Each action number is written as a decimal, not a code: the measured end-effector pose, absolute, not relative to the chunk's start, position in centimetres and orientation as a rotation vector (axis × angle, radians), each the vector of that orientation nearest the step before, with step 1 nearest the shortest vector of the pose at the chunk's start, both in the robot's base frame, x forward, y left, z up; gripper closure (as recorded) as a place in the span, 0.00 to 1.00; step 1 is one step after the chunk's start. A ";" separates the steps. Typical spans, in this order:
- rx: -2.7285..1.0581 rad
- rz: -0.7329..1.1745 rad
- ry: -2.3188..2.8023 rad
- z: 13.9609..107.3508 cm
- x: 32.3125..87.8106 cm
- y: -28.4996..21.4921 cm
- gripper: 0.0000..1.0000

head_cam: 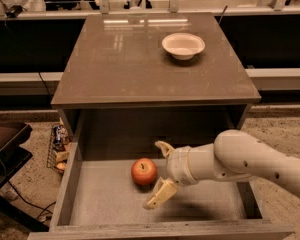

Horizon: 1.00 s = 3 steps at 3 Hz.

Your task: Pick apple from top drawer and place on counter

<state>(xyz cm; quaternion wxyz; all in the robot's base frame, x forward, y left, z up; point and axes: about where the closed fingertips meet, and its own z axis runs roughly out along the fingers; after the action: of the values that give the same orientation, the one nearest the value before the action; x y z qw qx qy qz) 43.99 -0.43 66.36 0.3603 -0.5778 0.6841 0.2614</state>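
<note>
Red-orange apple (143,171) lies on the grey top drawer (105,204) floor; gripper (153,174) hangs just beside it, fingers (161,191) spread wide, gripping nothing.

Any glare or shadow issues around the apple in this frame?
Camera view: glare streaks only along the far edge of the glossy grey-brown counter; small red-orange apple evenly lit in the shallow grey top drawer, soft shadow beneath; gripper, jaws open, beside it.

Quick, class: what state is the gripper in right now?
Gripper: open, holding nothing, inside the drawer just right of the apple.
</note>
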 end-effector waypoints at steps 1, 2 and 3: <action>-1.476 0.704 1.760 63.6 44.8 1.2 0.00; -1.483 0.728 1.750 61.4 45.2 2.7 0.18; -1.485 0.733 1.748 61.2 45.2 2.9 0.41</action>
<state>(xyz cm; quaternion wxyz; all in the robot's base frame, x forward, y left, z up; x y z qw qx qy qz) 45.23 2.92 61.17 0.3588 -0.5756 0.6777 0.2841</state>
